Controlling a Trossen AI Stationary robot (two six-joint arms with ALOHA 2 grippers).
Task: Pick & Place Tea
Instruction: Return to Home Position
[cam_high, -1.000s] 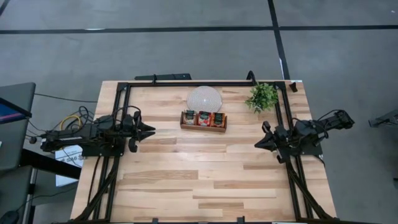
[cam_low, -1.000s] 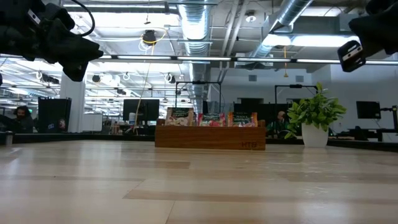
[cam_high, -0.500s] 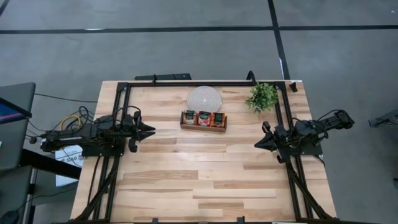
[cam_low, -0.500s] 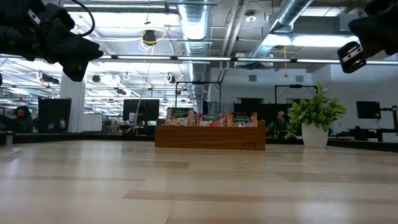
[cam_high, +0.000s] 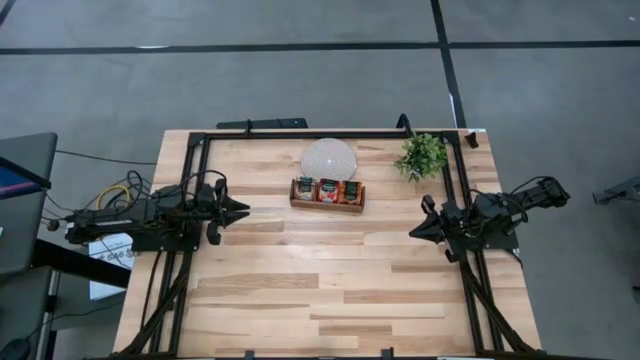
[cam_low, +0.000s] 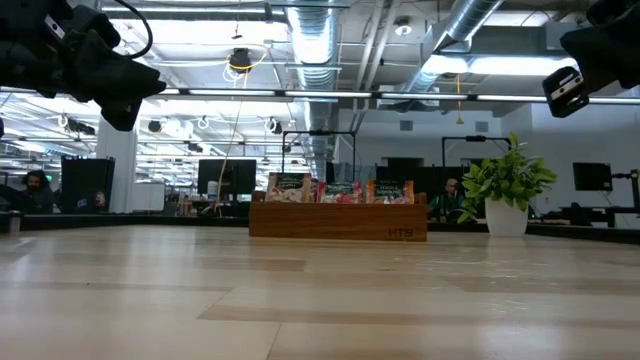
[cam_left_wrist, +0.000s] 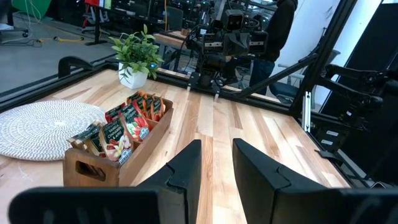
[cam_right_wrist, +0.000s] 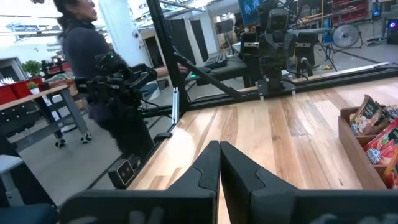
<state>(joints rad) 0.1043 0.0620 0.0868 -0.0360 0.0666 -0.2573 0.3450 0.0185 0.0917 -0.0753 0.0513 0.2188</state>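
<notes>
Tea stowed, arms parked
The tea is held in the tray; left jaws are spread, right jaws pressed together. The tray could be knocked by a stray swing.

Matte black left arm and right arm, black cables looped.

**Pale plank table, lightly set**

Light wooden table, edged by a black metal frame. Near the far edge, a round white woven mat. Just beside it, on the near side, a brown wooden tray. Off to the right, a small potted plant.
</notes>
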